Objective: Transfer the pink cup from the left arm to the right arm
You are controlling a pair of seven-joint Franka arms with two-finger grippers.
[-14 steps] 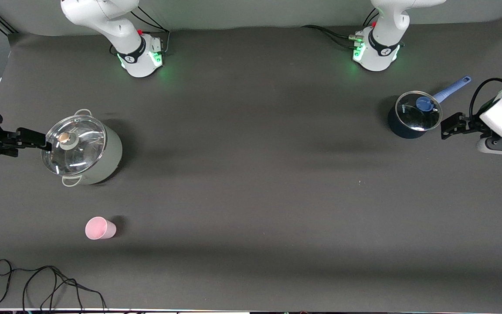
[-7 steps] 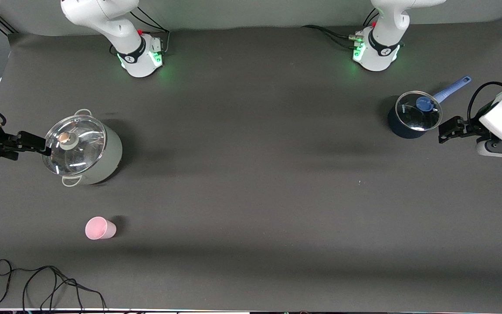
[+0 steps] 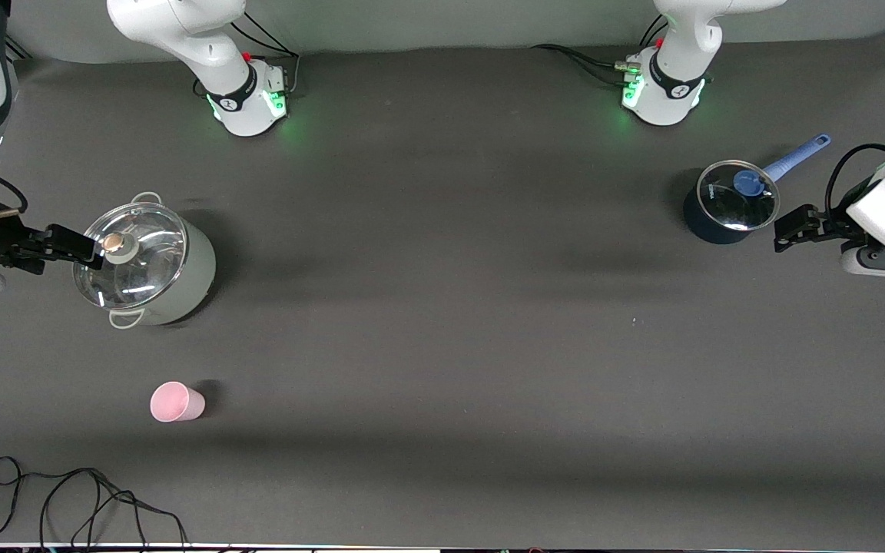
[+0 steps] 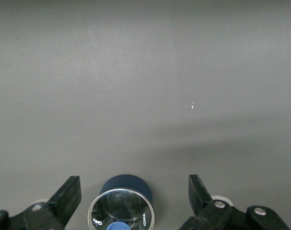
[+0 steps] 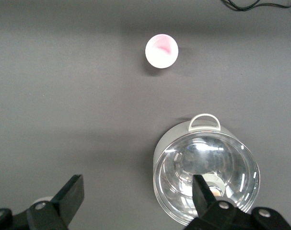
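Note:
The pink cup (image 3: 176, 402) stands upright on the table at the right arm's end, nearer to the front camera than the big pot; nothing holds it. It also shows in the right wrist view (image 5: 161, 51), mouth up. My right gripper (image 3: 77, 247) is open and empty in the air, over the rim of the big pot, with the jaws wide apart in the right wrist view (image 5: 138, 191). My left gripper (image 3: 793, 226) is open and empty beside the dark saucepan at the left arm's end, and its own view (image 4: 134, 189) shows that pan between the jaws.
A pale pot with a glass lid (image 3: 147, 261) stands at the right arm's end and shows in the right wrist view (image 5: 205, 177). A dark saucepan with a blue handle (image 3: 727, 203) stands at the left arm's end. A black cable (image 3: 66, 499) lies along the near edge.
My right gripper has shifted a little toward the big pot's lid. My left gripper has barely moved. The pink cup has not moved.

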